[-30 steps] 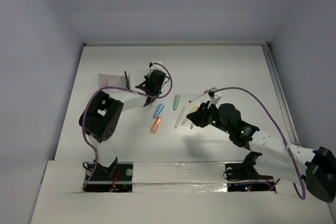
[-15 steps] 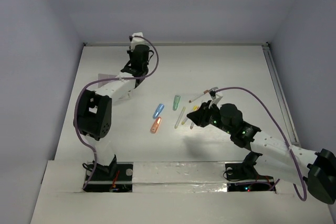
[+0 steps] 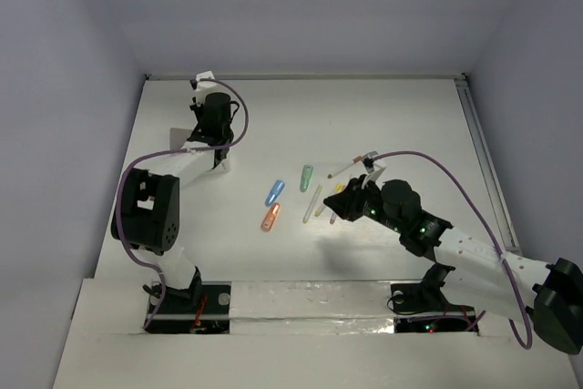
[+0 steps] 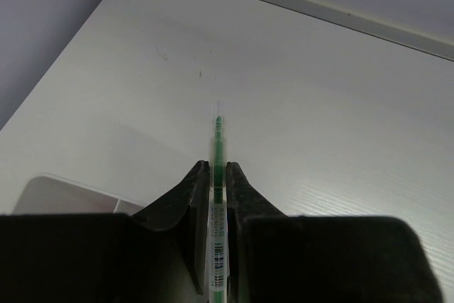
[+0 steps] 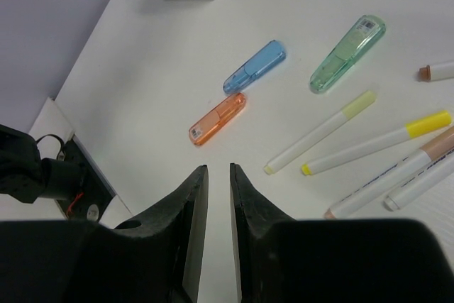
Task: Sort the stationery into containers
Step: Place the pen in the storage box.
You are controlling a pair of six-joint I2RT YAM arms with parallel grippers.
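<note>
Left wrist: hand (image 4: 218, 170) pinches green pen (image 4: 218, 141).

Tray (image 4: 62, 195) sits at table (image 3: 410, 116) far-left, left gripper (image 4: 218, 169) with held pen (image 4: 218, 140) just beside it; short markers (image 3: 273, 193) centre, pens (image 3: 315, 201) right of them, right gripper (image 5: 213, 169) beside those.

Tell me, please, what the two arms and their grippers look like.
The left arm and right arm have white links between black joint housings, a purple cable along each, green lights on the right. The left gripper and right gripper have two black tapering fingers.
</note>
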